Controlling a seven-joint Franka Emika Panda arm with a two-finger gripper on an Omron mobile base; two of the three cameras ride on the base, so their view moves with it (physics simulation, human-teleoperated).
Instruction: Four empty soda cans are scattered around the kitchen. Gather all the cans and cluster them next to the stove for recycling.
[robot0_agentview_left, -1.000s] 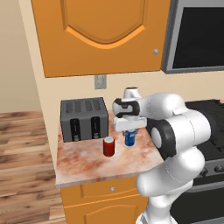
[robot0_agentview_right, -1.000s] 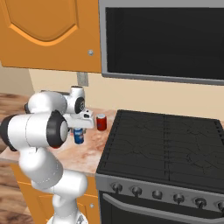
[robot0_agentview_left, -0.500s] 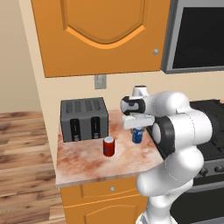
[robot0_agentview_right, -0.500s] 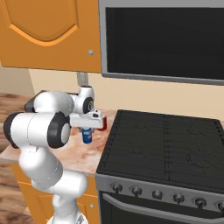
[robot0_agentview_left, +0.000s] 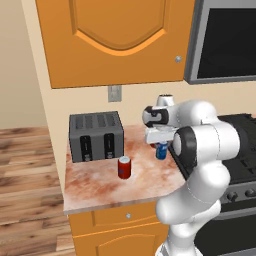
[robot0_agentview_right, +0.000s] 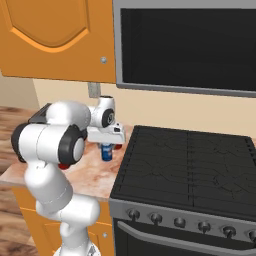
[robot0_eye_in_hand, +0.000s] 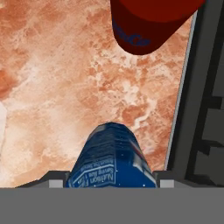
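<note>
- The gripper (robot0_agentview_left: 161, 148) is clamped on the blue can (robot0_agentview_left: 161, 150) and holds it above the counter (robot0_agentview_left: 100, 185).
- The can hangs close to the left edge of the stove (robot0_agentview_right: 190, 165).
- A red can (robot0_eye_in_hand: 148, 24) stands by the stove too.
- Another red can (robot0_agentview_left: 124, 167) waits near the toaster (robot0_agentview_left: 96, 136).
- Step in hand: bringing the blue can to the stove.
- Next, I think: lower it beside the red one, then let go.

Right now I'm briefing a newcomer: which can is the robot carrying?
Start at the black stove; the marbled counter sits beside it. Near the stove's edge, the hand grips the blue can. It is blue, while the can in front of the toaster is red.
</note>
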